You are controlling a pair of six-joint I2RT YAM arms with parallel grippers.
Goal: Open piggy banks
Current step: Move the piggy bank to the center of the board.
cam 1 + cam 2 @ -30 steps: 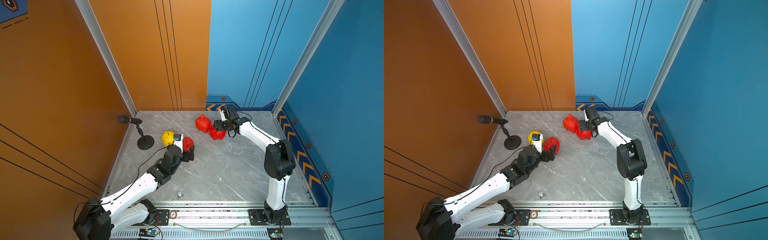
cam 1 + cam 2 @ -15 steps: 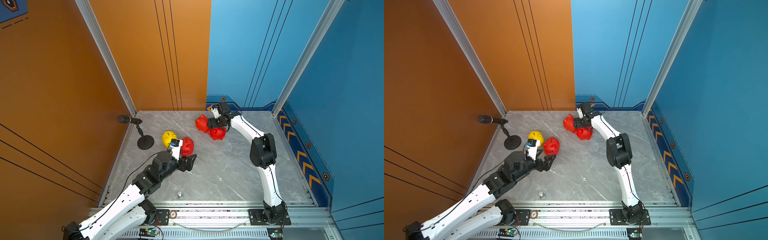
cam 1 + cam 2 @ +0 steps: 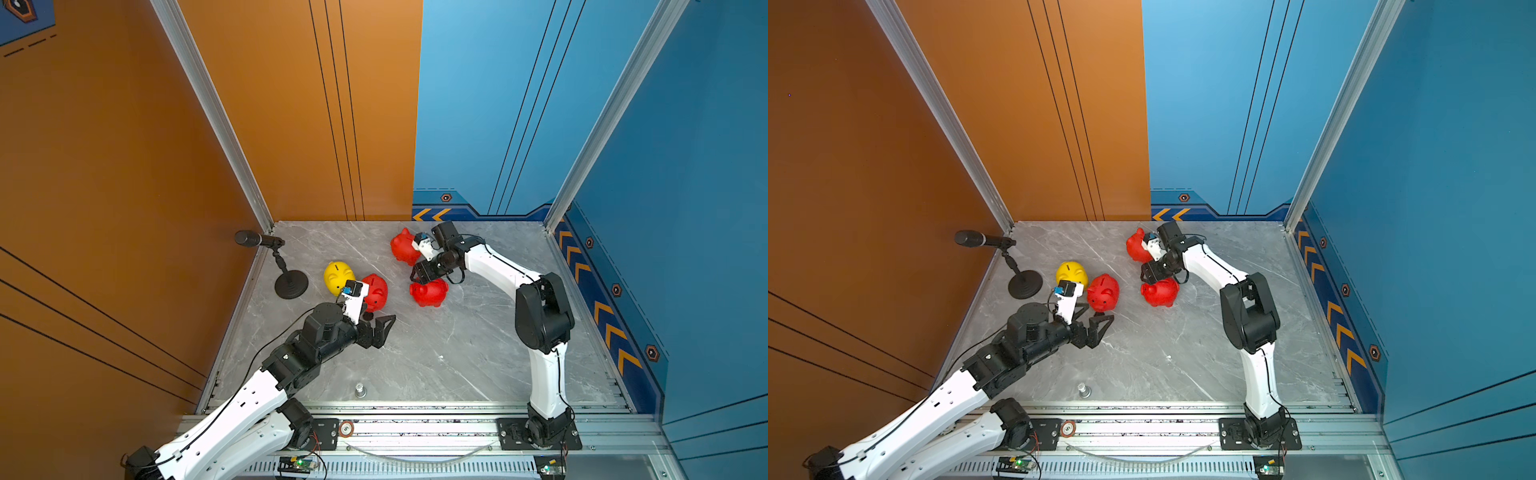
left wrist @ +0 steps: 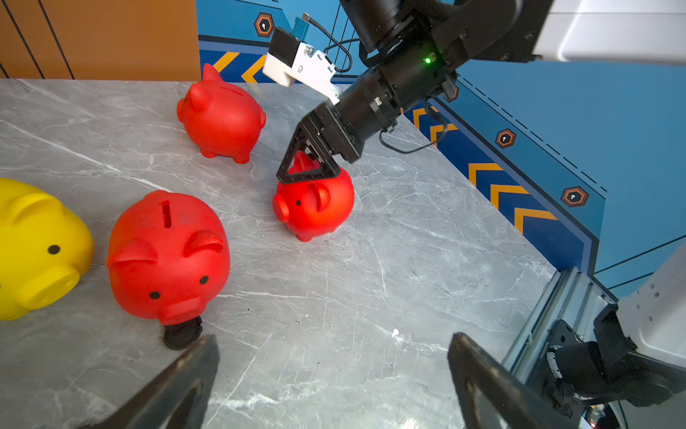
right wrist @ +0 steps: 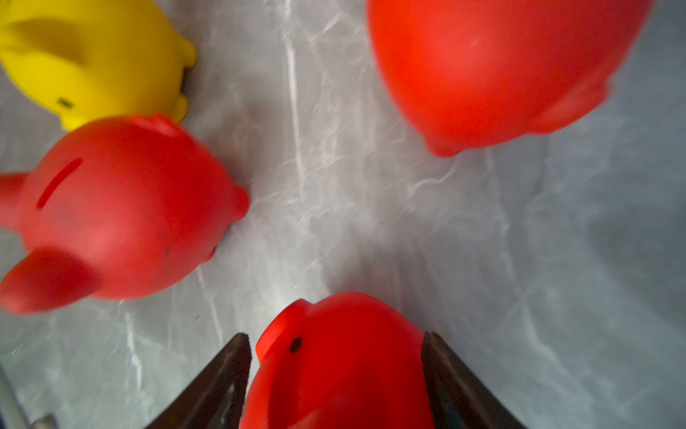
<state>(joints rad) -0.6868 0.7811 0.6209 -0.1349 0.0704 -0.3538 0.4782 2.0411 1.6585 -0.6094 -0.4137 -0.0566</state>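
Four piggy banks stand on the grey marbled table: a yellow one at the left, a red one close beside it, a red one at the back, and a red one in the middle. My right gripper comes down from above, part open around the middle red bank, a finger on each flank. My left gripper hangs open and empty, just in front of the left red bank. A black plug disc lies under that bank's snout.
A black microphone on a round stand is at the table's left edge, beside the yellow bank. A small metal stud sticks up near the front edge. Orange and blue walls close the table on three sides; an aluminium rail runs along the front.
My right gripper has come down around the middle red bank and drawn it toward the front, away from the back bank. My left gripper pulled back from the left red bank, staying open.
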